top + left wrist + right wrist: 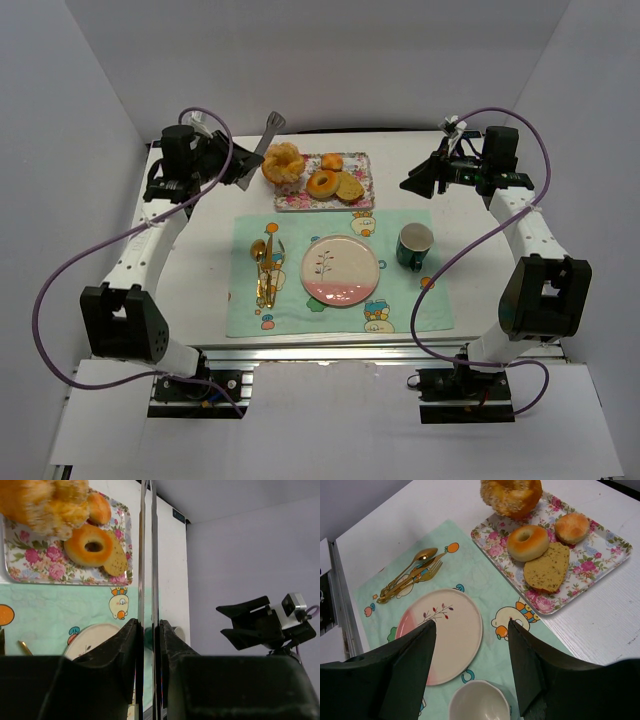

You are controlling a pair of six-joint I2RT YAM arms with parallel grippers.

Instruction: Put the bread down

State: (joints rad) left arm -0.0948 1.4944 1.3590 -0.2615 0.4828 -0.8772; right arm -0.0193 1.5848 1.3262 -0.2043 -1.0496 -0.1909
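My left end effector (148, 625) pinches the tongs (154, 555); my right end effector (470, 630) is partly open. The bread (283, 163) sits on the tray's (364, 166) left end.

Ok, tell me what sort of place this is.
Probably a lab test cell staged as a breakfast table: white enclosure walls, a placemat set with plate and cup, a floral tray of pastries.

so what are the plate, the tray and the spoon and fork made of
The plate looks like glazed ceramic, cream with a pink edge, smooth with a soft sheen.
The tray is a thin floral-printed sheet with a raised rim, perhaps melamine or printed tin; the look leaves it open.
The spoon and fork look like gold-coloured polished metal, with bright reflections on the spoon bowl.
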